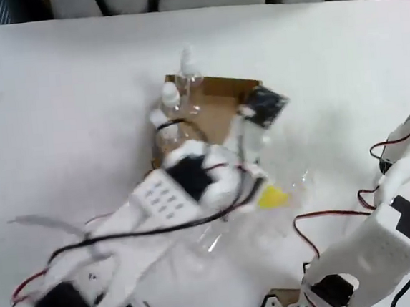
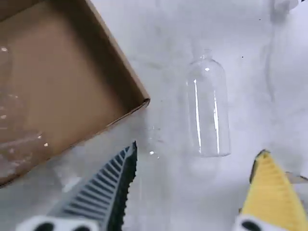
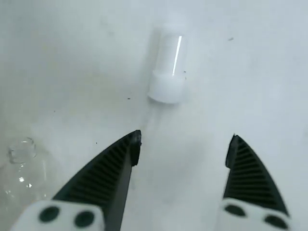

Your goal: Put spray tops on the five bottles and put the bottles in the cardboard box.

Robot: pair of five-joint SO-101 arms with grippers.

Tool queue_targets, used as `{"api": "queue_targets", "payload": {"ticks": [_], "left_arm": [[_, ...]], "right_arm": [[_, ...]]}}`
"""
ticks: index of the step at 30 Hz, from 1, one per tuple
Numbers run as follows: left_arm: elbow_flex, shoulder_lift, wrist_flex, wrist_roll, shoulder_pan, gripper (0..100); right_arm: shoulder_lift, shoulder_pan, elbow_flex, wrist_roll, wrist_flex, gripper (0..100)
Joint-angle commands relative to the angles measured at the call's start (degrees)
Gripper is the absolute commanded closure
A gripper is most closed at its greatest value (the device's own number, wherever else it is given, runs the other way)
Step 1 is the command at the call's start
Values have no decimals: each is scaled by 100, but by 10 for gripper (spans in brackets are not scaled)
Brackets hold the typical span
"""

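A clear bottle [image 2: 207,110] without a top lies on the white table beside the cardboard box [image 2: 72,82]. My left gripper [image 2: 198,149] hangs open just short of it, with a grey finger [image 2: 113,185] and a yellow finger [image 2: 272,192]. In the high view its yellow finger [image 1: 272,196] is just off the box's near right corner. Three bottles with white spray tops [image 1: 172,95] stand at the box's far left side. A loose spray top [image 3: 168,67] lies on the table just ahead of my open right gripper [image 3: 186,138]. Another clear bottle's mouth [image 3: 21,149] shows beside that gripper.
The left arm [image 1: 159,200] stretches from the near left corner across the table's middle, trailing black and red cables. The right arm [image 1: 375,250] stands at the near right. Wide bare table [image 1: 57,102] lies to the left and at the back.
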Motion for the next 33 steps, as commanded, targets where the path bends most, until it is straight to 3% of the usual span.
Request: {"api": "queue_targets", "payload": {"ticks": [1,6,12,19,23,27,33], "left_arm": [[949,-1842,62,-686,-497,642],[1705,-3275,571,-1574,-1314,641],[2040,-4532,1240,-2048,-2580,641],[2708,-4831,1160,-2646,-4242,640],[3305,-4857,765,-2664,-4778,640],[3833,-4857,466,-2549,-5095,641],[4633,-4831,-88,-2066,-5437,641]], "right_arm": [[-22,-4,-70,-18,-189,762],[189,-31,-70,-431,-655,762],[532,-242,-70,-580,-866,824],[1024,-286,-70,-580,-1288,843],[1235,-295,-79,-580,-1376,848],[1226,-347,-220,-571,-1305,997],[804,-602,-1020,-580,92,980]]}}
